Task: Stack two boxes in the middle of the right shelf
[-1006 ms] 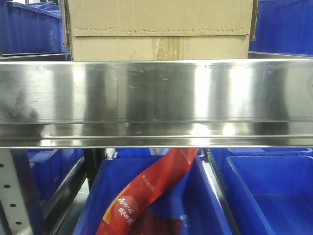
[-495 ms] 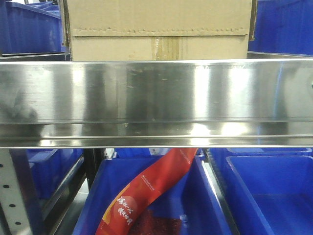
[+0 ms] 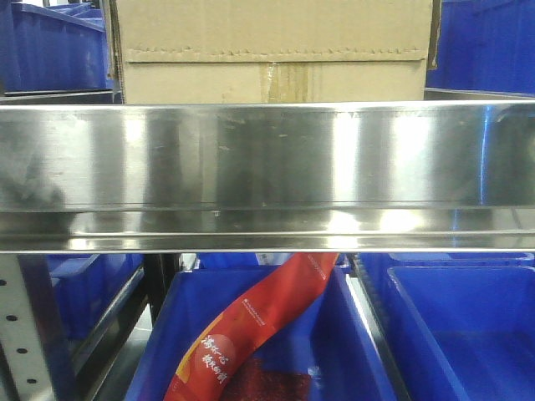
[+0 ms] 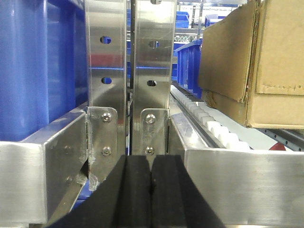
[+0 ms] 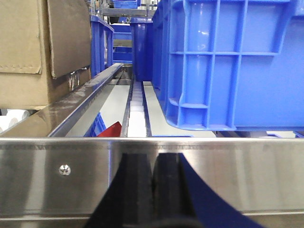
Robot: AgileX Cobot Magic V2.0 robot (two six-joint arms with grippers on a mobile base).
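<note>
One brown cardboard box (image 3: 267, 50) stands on the steel shelf behind its broad shiny front rail (image 3: 267, 175). The box (image 4: 266, 61) is at the right of the left wrist view, resting on the tier's white rollers (image 4: 216, 128). My left gripper (image 4: 151, 159) is shut, black pads pressed together with nothing between them, in front of the perforated uprights (image 4: 152, 71) and left of the box. In the right wrist view the box (image 5: 38, 52) is at the left. My right gripper (image 5: 153, 156) is shut and empty, close before the shelf rail (image 5: 71, 171).
Blue plastic bins flank the box: one (image 4: 38, 66) to its left, one (image 5: 228, 61) to its right. Below the rail sit more blue bins (image 3: 451, 334); one holds a red printed bag (image 3: 251, 326). A roller lane (image 5: 135, 109) runs between box and bin.
</note>
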